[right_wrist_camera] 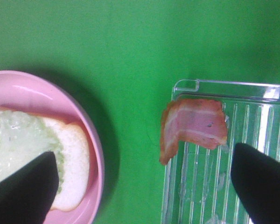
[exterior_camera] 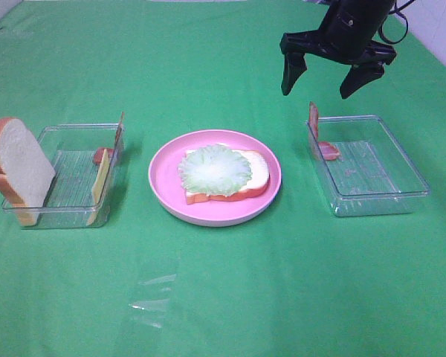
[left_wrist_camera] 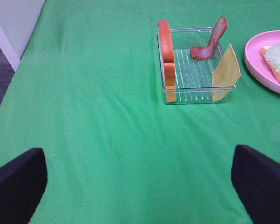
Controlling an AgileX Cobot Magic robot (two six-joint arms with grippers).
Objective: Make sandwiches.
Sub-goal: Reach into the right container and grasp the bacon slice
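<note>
— Bread (exterior_camera: 18, 167) leans on the left tray (exterior_camera: 74, 178) rim; left gripper (left_wrist_camera: 137, 156) is spread wide, empty. The sandwich (exterior_camera: 256, 177)?
— Half-built on the pink plate (exterior_camera: 160, 175): one slice under lettuce (exterior_camera: 208, 167). Right gripper (exterior_camera: 317, 91) hangs wide open, empty, above the bacon (exterior_camera: 314, 123) hung over the right tray (exterior_camera: 379, 190) wall.
— Risk?
— A pinch could catch that wall and drag the tray, or knock the strip outside.

- Clear trays: two. Left tray (exterior_camera: 78, 128), right tray (exterior_camera: 379, 195).
- Pink plate (exterior_camera: 163, 175): one.
- Bread: two slices. Flat slice (exterior_camera: 259, 177) on the plate, upright slice (exterior_camera: 18, 167) in the left tray. Its crust edge looks split, possibly a second slice.
- Lettuce leaf (exterior_camera: 214, 169): one.
- Bacon: two strips. Left strip (left_wrist_camera: 210, 44), right strip (right_wrist_camera: 196, 123).
- Cheese square (left_wrist_camera: 226, 70): one.
- Tools: two. Left tool (left_wrist_camera: 140, 184), right tool (exterior_camera: 328, 78).
</note>
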